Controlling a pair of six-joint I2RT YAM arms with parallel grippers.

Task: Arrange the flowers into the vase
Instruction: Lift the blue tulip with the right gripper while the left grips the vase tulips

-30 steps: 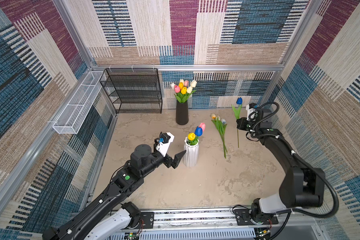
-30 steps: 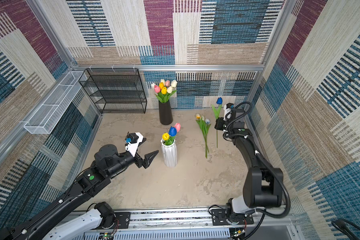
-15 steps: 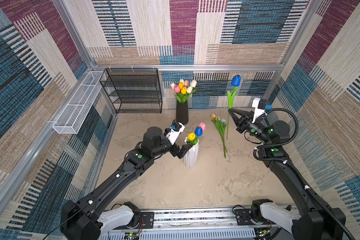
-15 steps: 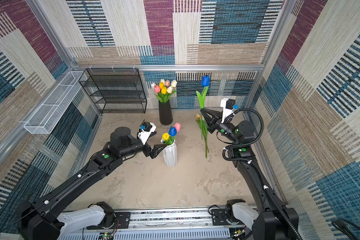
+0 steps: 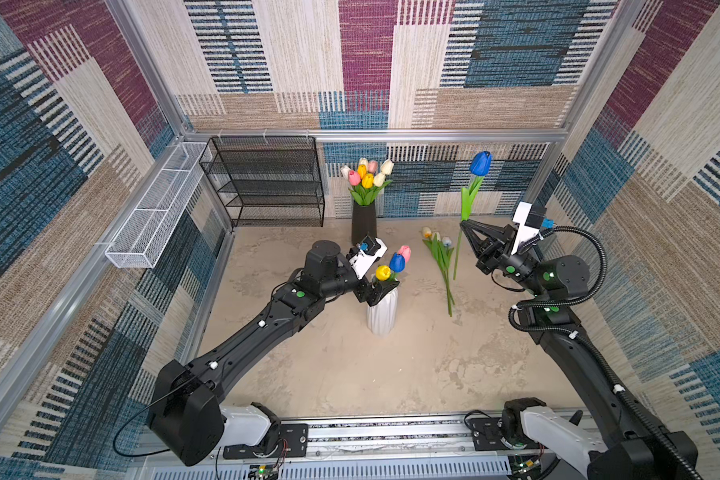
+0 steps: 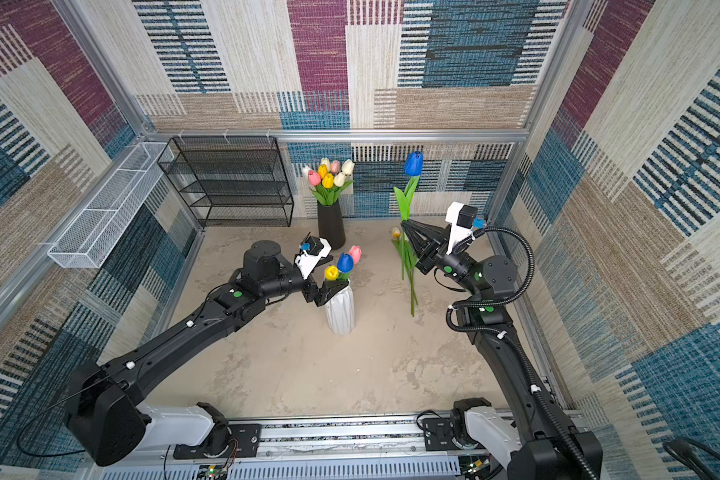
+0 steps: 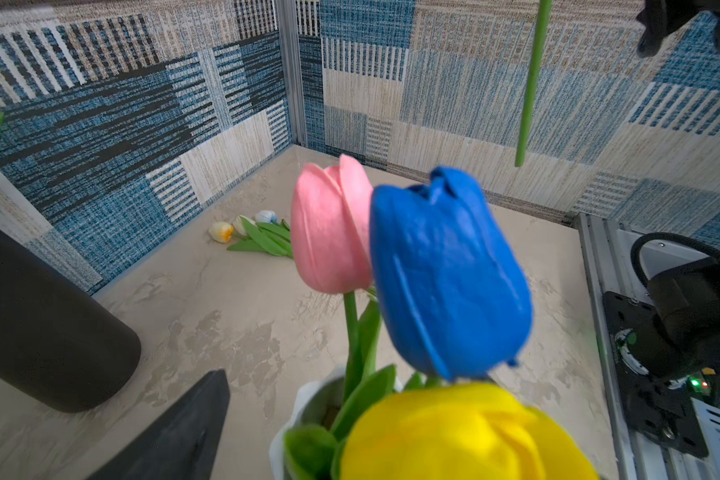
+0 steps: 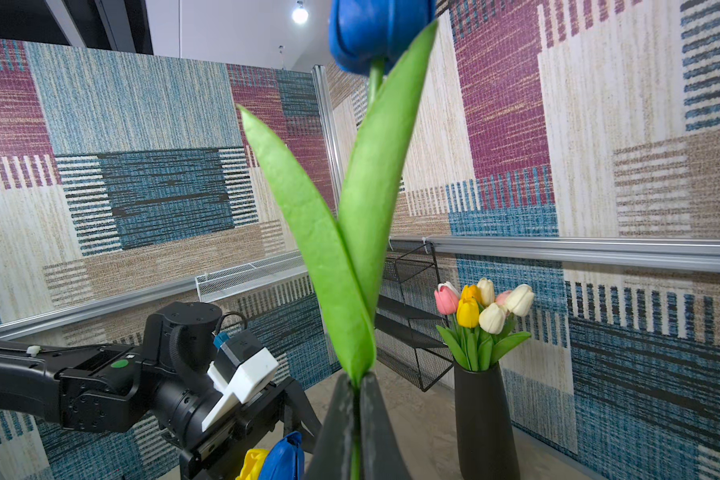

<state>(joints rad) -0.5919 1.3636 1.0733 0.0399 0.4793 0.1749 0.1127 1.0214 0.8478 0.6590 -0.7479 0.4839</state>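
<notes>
Across the beige stone-look counter (image 5: 350, 365), changes over the last second:
- Left gripper (image 5: 380, 291): formerly out to the left of the white fluted ceramic vase (image 5: 382, 318), now at that vase's mouth.
- Right gripper (image 5: 463, 225): formerly low by the far right wall, now raised. Its blue artificial tulip with green stem and leaves (image 5: 468, 199) was low by the counter then. It is now upright in the air, head well above the gripper and stem end clear of the counter.

Gripper condition:
- Left gripper: jaws spread at the white vase's rim, just under the yellow head. The left wrist view shows one black finger (image 7: 175, 436) beside the rim. Whether it touches the rim cannot be told.
- Right gripper: jaws pressed together, pinching the blue tulip's stem at the base of its two leaves.

Count, left to right:
- White wire-mesh basket (image 5: 154, 216), hung on the left wall: one.
- Black wire shelf rack (image 5: 267, 183), far left corner: one.
- White vase, counter centre: one, holding three standing tulips (image 5: 397, 262), one each yellow, blue and pink.
- Matte black tapered vase (image 5: 363, 222), by the back wall: one, with a packed bunch of tulips (image 5: 367, 180), about eight heads in white, cream, yellow and pink.
- Loose tulips (image 5: 443, 257) lying flat between the white vase and the right gripper: three, heads toward the back wall.
- Blue tulip held aloft: one.
</notes>
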